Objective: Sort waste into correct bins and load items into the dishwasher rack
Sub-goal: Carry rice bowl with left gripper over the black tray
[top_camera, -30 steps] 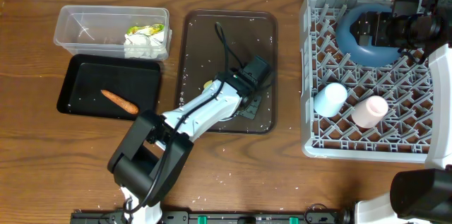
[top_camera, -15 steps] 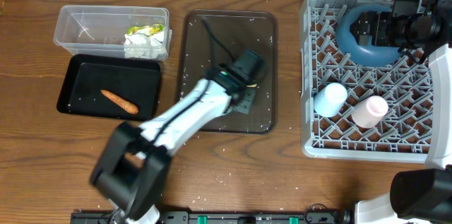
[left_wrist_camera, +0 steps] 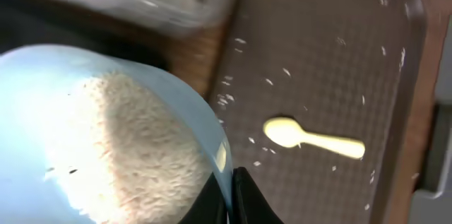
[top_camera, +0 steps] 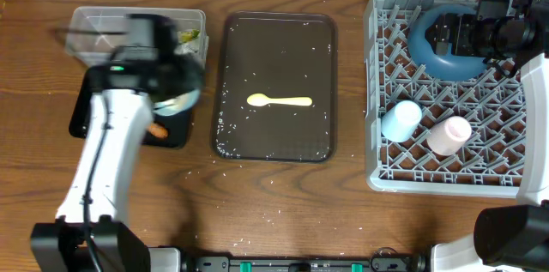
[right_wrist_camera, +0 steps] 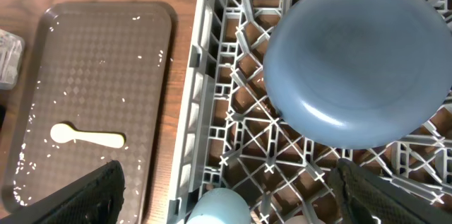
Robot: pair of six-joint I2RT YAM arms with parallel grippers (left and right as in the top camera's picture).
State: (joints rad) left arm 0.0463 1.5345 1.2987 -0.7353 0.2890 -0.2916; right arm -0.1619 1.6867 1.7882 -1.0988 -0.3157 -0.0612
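Note:
My left gripper (left_wrist_camera: pixel 232 194) is shut on the rim of the light blue bowl (left_wrist_camera: pixel 106 139), which holds a heap of white rice (left_wrist_camera: pixel 134 146). In the overhead view the left gripper (top_camera: pixel 170 93) holds the bowl (top_camera: pixel 178 100) above the right end of the black tray (top_camera: pixel 90 109), beside the clear tub (top_camera: pixel 90 27) with crumpled paper (top_camera: pixel 190 39). The orange stick (top_camera: pixel 157 131) shows partly under the arm. The yellow spoon (top_camera: pixel 279 100) lies on the brown tray (top_camera: pixel 279 40). My right gripper (right_wrist_camera: pixel 229 199) is open above the grey rack (top_camera: pixel 377 92), beside the dark blue bowl (top_camera: pixel 446 57).
A light blue cup (top_camera: pixel 401 120) and a pink cup (top_camera: pixel 449 135) lie in the rack's near half. Loose rice grains are scattered on the brown tray (right_wrist_camera: pixel 99 61) and on the wooden table (top_camera: pixel 274 216) in front of it.
My left arm has swung left from the brown tray to above the black tray, carrying the light blue bowl. The yellow spoon is now uncovered. The right arm has not moved.

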